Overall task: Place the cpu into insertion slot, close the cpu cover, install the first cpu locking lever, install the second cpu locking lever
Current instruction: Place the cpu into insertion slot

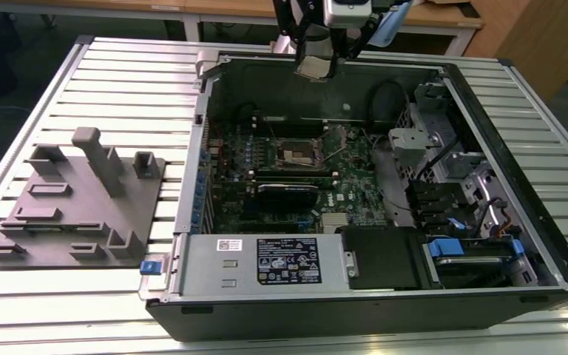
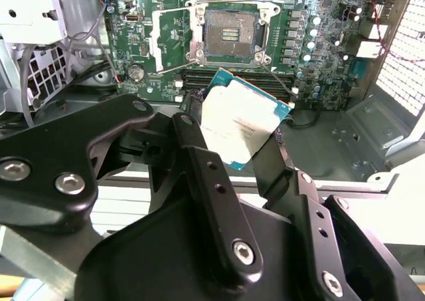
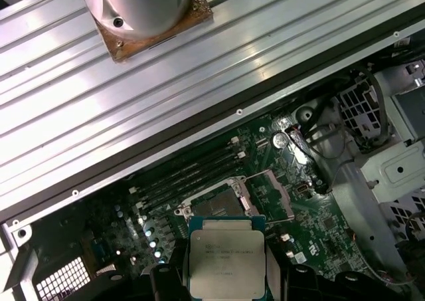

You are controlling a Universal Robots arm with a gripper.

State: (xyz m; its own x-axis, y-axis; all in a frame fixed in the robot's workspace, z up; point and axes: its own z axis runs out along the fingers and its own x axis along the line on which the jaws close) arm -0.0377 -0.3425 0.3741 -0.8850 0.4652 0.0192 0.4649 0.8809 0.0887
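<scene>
Between my claw's (image 1: 316, 68) black fingers (image 2: 199, 168), clamped edgewise: small square silver-topped cpu (image 2: 242, 125), tilted, high over the rim of the open black computer case (image 1: 550, 244). Both wrist views show the dark-framed insertion slot (image 2: 229, 38), bare, apart from the chip, on the green motherboard (image 2: 319, 82). Exterior view adds: slatted aluminium table (image 1: 116, 81), grey moulded fixture tray (image 1: 77, 214) beside the case.

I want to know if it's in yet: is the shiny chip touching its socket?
Apart. In the exterior view the cpu hangs up by the case rim, high above the insertion slot.
</scene>
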